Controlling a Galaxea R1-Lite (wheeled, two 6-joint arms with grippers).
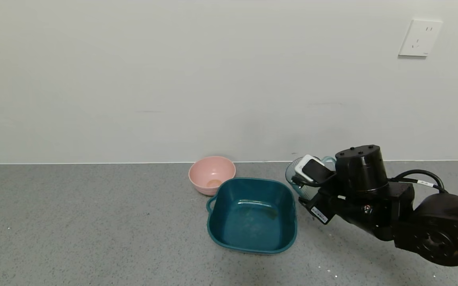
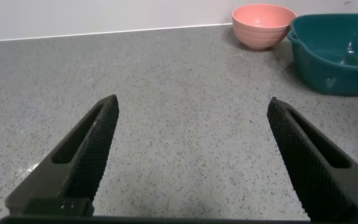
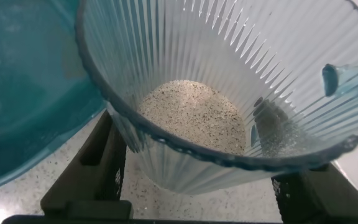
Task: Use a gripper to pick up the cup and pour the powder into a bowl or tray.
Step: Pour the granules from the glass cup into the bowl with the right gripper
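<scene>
The pale-blue ribbed cup (image 1: 292, 180) is just right of the dark-teal basin (image 1: 229, 234) on the grey counter. My right gripper (image 1: 311, 191) reaches in from the right and is shut on the cup. In the right wrist view the cup (image 3: 229, 56) sits between my black fingers (image 3: 98, 162), tilted a little, with the speckled counter showing through its clear bottom. The basin (image 3: 23, 93) lies right beside it and holds no powder. My left gripper (image 2: 192, 102) is open and empty over bare counter, out of the head view.
A small pink bowl (image 1: 212, 174) stands against the wall, touching the basin's far left corner; it also shows in the left wrist view (image 2: 263, 25) beside the basin (image 2: 337, 53). A wall socket (image 1: 420, 37) is high on the right.
</scene>
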